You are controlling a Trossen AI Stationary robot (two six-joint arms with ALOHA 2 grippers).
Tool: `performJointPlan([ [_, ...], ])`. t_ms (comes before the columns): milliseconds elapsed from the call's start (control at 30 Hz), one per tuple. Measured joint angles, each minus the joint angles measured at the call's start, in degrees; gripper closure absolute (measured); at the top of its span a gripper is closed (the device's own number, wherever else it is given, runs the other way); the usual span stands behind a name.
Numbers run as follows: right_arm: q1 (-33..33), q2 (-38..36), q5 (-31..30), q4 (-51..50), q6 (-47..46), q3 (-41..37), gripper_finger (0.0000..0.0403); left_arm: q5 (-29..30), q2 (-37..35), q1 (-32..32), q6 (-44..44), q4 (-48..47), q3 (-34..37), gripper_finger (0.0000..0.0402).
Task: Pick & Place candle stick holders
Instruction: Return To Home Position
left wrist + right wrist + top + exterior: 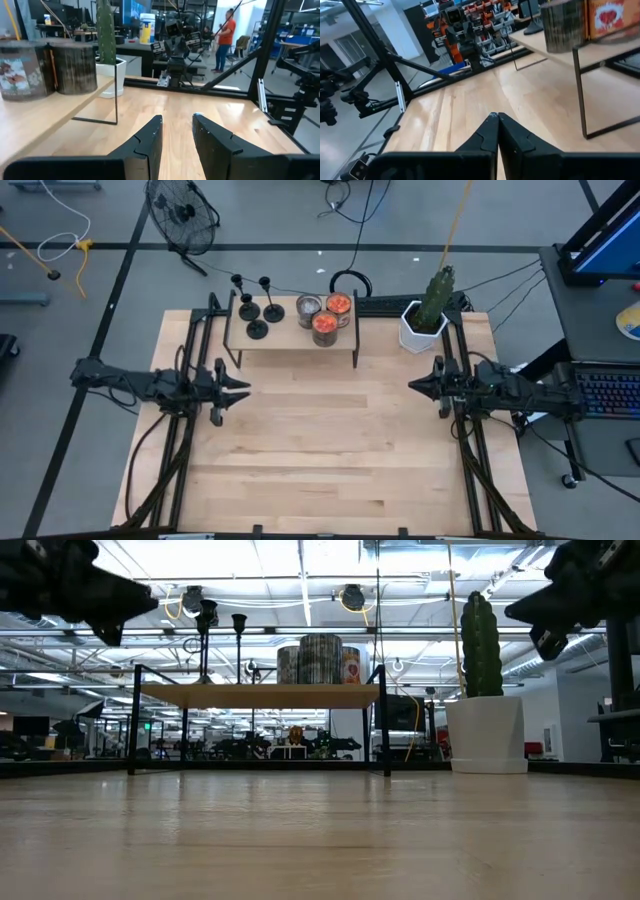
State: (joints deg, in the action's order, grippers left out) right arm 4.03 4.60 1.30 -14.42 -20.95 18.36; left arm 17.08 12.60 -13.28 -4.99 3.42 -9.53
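Three matte-black candle stick holders stand on the light wooden, black-legged shelf. Left gripper fingers apart, right gripper fingers together, both well apart from it. Risk, as I judge it: a jolted shelf topples the thin stems.

Bright ceiling lights, backlit silhouettes, faint shadows

Grey floor, black fan, ceiling lights

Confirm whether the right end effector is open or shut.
Shut. In its wrist view the right end effector shows both fingers pressed together, with no gap and nothing between them.
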Motion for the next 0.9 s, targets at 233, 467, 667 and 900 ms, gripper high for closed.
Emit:
performJointPlan([
  [233, 0.0, -4.0, 0.2, -2.0, 0.1, -0.9, 0.0403, 0.0, -4.0, 0.0, 0.0, 4.1, 5.2, 0.0289],
  [467, 0.0, -4.3, 0.3, -3.8, 0.7, -1.1, 0.0403, -0.5, -9.4, 0.0, -0.5, 4.1, 8.7, 0.0289],
  [667, 0.0, -4.5, 0.2, -2.1, 1.5, -3.3, 0.0403, -0.5, -10.1, 0.0, -1.1, 2.7, 8.7, 0.0289],
  [900, 0.0, -4.4, 0.2, 3.8, 2.6, -8.3, 0.0403, -0.6, -10.1, 0.0, -1.4, 2.3, 8.7, 0.0289],
])
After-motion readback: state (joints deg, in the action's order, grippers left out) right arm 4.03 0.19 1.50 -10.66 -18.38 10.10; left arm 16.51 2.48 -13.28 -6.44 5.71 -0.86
